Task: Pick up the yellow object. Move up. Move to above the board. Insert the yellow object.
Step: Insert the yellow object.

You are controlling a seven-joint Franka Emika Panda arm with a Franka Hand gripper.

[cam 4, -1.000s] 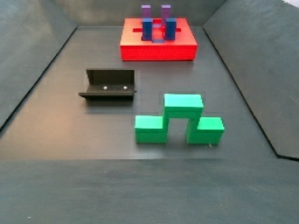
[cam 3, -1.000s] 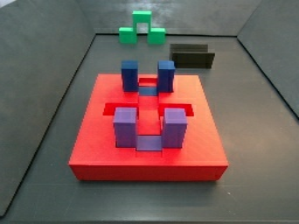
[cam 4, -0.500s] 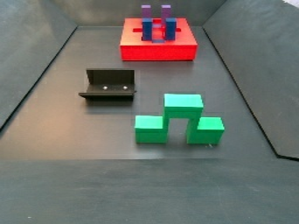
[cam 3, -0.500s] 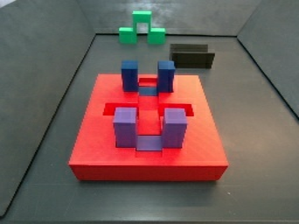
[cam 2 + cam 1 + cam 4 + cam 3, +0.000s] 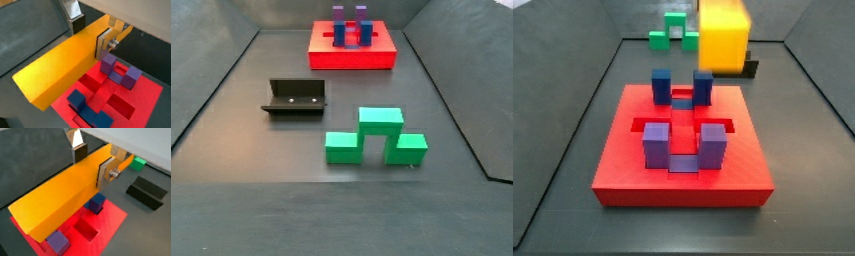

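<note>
In both wrist views my gripper (image 5: 92, 162) (image 5: 90, 34) is shut on the yellow object (image 5: 63, 200) (image 5: 63, 70), a long yellow-orange bar. The silver fingers (image 5: 107, 172) press on its two long sides near one end. The bar hangs above the board (image 5: 107, 225) (image 5: 143, 100), a red slab with slots, blue posts (image 5: 77, 99) and purple posts (image 5: 110, 65). In a side view the bar's lower end (image 5: 724, 35) hangs over the far part of the board (image 5: 633, 160), above a blue post (image 5: 703, 85); the gripper is above that frame. In a side view showing the board (image 5: 352, 58) far back, bar and gripper are out of view.
The green stepped block (image 5: 675, 35) (image 5: 374, 135) (image 5: 138, 163) stands on the dark grey floor away from the board. The fixture (image 5: 295, 98) (image 5: 147, 193) stands between the block and the board. Sloping grey walls (image 5: 567, 150) bound the floor.
The yellow object has come into a side view from the top and now hangs over the far part of the board. Board, green block and fixture have not moved.
</note>
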